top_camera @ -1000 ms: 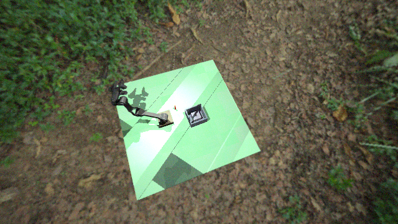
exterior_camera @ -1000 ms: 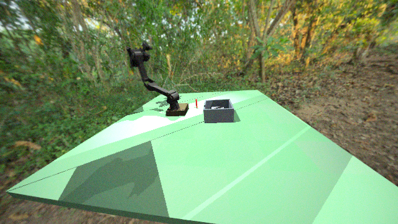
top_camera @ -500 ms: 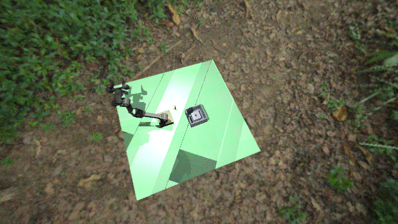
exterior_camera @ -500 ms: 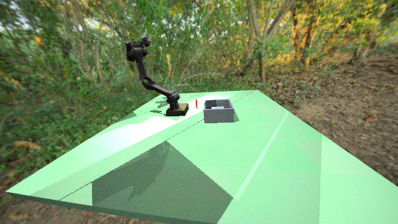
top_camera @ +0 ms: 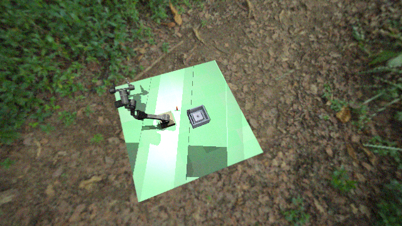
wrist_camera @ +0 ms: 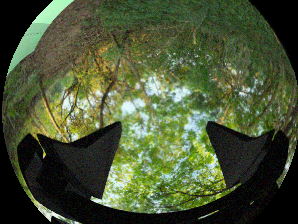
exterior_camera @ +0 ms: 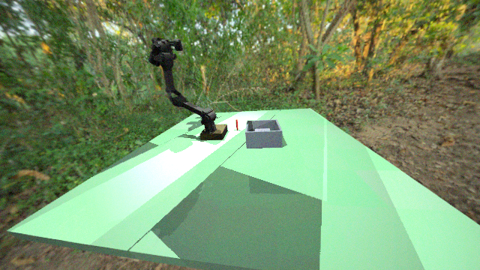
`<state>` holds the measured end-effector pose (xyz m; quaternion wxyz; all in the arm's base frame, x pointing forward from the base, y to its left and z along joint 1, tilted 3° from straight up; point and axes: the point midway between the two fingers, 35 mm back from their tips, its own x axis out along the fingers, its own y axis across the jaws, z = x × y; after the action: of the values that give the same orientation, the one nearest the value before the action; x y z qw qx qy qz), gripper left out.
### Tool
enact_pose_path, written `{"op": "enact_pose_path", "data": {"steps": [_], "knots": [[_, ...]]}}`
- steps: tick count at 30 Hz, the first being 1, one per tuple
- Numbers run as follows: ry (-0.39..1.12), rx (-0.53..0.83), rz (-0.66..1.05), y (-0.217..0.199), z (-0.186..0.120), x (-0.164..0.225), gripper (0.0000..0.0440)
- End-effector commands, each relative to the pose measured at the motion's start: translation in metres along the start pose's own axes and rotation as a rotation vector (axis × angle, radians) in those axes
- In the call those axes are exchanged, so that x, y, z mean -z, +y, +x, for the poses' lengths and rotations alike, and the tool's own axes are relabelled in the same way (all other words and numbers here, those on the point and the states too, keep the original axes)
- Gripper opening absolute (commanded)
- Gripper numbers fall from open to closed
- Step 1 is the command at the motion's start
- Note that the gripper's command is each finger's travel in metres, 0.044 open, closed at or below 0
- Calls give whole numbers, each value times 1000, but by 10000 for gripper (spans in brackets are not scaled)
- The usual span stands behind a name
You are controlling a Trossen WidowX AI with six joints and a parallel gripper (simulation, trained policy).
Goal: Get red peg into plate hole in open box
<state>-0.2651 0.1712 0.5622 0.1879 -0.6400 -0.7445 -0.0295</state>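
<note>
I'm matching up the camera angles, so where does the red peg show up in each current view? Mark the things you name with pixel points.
Top: the red peg (top_camera: 176,108) (exterior_camera: 237,124) is just left of centre, between the arm's base and the box.
Exterior: upright, left of the box, near mid-height.
Wrist: not in it.
Shared landmark: the green table top (top_camera: 207,85) (exterior_camera: 292,161) (wrist_camera: 25,42), at upper left in the wrist view.

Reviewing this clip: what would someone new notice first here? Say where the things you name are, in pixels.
Probably the dark arm (top_camera: 137,114) (exterior_camera: 169,76), reared high above its base with its gripper (top_camera: 128,84) (wrist_camera: 166,126) open and empty. Next, the grey open box (top_camera: 207,118) (exterior_camera: 263,139) on the pale green table (top_camera: 207,85) (exterior_camera: 285,165), and the thin red peg (top_camera: 176,108) (exterior_camera: 237,124) upright between base and box.
</note>
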Motion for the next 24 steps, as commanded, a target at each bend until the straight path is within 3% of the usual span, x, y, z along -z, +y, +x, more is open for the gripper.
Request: {"op": "enact_pose_path", "data": {"steps": [1,24], "knots": [[41,22,92,9,-4,16,440],[387,182,795,99,-44,121,440]]}}
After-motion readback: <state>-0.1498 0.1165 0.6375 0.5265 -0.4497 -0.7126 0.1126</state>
